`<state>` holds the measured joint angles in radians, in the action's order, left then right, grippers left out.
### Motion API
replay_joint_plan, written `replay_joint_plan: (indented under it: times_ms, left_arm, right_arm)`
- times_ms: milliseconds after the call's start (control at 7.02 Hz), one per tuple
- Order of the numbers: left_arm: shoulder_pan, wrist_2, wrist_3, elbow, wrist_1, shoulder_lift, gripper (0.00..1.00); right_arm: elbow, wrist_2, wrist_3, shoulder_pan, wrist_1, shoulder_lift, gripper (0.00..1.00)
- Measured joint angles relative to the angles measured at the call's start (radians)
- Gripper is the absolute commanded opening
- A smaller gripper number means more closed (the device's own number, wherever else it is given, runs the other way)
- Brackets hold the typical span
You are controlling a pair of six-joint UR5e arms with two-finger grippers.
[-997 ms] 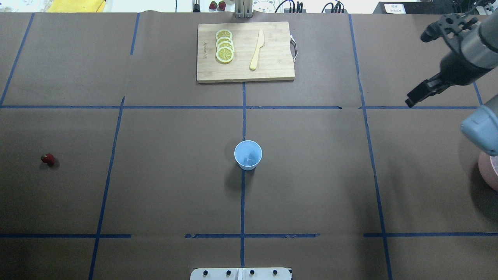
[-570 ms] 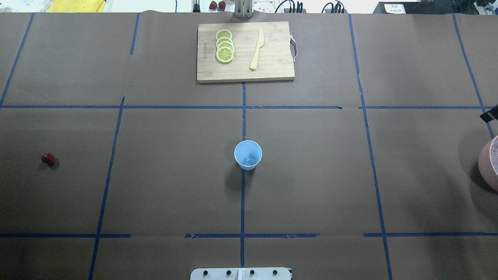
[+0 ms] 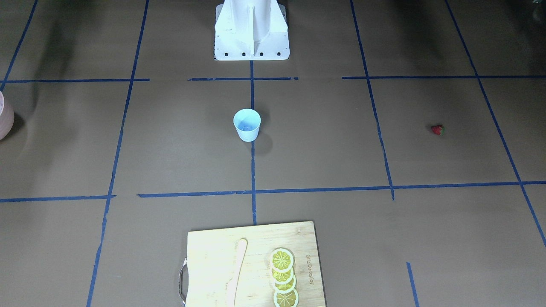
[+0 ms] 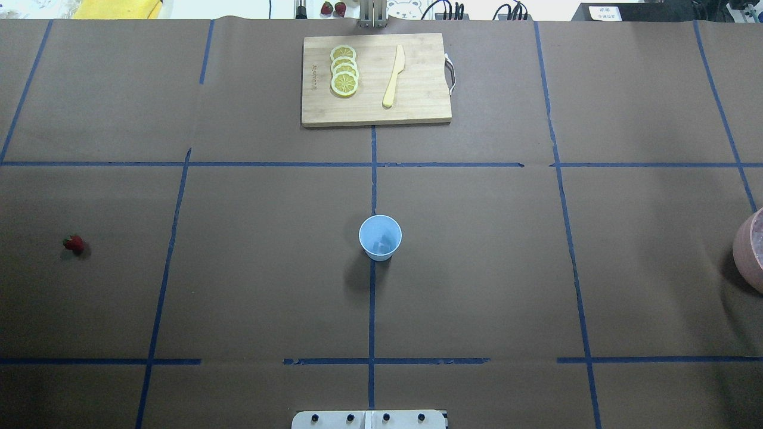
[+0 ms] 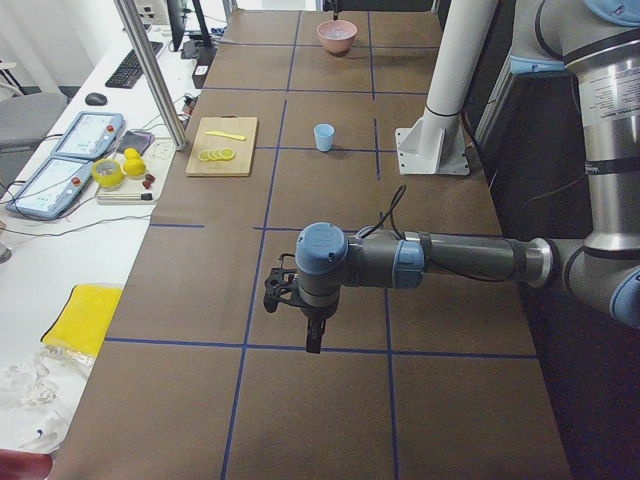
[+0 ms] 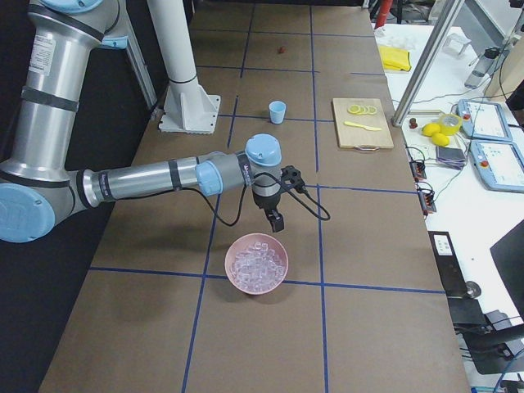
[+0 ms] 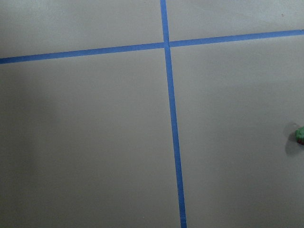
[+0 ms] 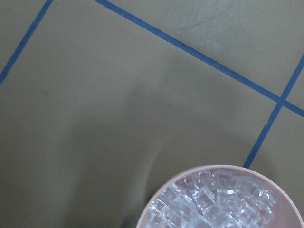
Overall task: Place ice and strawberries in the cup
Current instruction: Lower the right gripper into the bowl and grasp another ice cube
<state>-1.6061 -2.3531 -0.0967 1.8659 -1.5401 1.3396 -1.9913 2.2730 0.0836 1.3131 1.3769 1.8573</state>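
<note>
The light-blue cup (image 4: 380, 238) stands upright at the table's middle, also in the front-facing view (image 3: 247, 124); a faint pale shape lies at its bottom. The strawberry (image 4: 74, 243) lies alone far to the left; only its edge (image 7: 300, 134) shows in the left wrist view. Ice (image 8: 213, 202) fills a pink bowl (image 6: 237, 282) at the right end. My right gripper (image 6: 277, 222) hangs just above the bowl's far rim. My left gripper (image 5: 314, 340) points down over the table's left end. Neither shows outside the side views, so I cannot tell their state.
A wooden cutting board (image 4: 417, 107) at the far middle carries lemon slices (image 4: 344, 70) and a pale knife (image 4: 393, 76). The robot's white base (image 3: 251, 30) stands at the near edge. Blue tape lines cross the brown table cover.
The right arm has drawn back out of the overhead view to the right. The pink bowl's edge is now uncovered. Cup and strawberry have not moved.
</note>
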Motion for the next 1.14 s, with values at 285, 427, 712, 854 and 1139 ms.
replay_joint_plan:
  times_ms: [285,427,712,854,1139]
  left_arm:
    - [0.000,0.000,0.000,0.000,0.000,0.000,1.00]
    - [0.000,0.000,0.000,0.001,0.000,0.000,1.00]
    - [0.000,0.000,0.000,0.003,0.000,0.000,1.00]
    - [0.000,0.000,0.000,0.004,-0.001,0.000,1.00]
    - [0.000,0.000,0.000,0.005,0.000,0.000,1.00]
  right_arm:
    - [0.062,-0.019,-0.015,-0.006,-0.083,0.020,0.95]
    - [0.075,-0.026,-0.025,-0.014,-0.095,0.023,0.94]
    - [0.087,-0.044,-0.037,-0.036,-0.117,0.045,0.92]
    - [0.104,-0.049,-0.045,-0.044,-0.155,0.062,0.89]
    - [0.172,-0.055,-0.109,-0.065,-0.286,0.079,0.83]
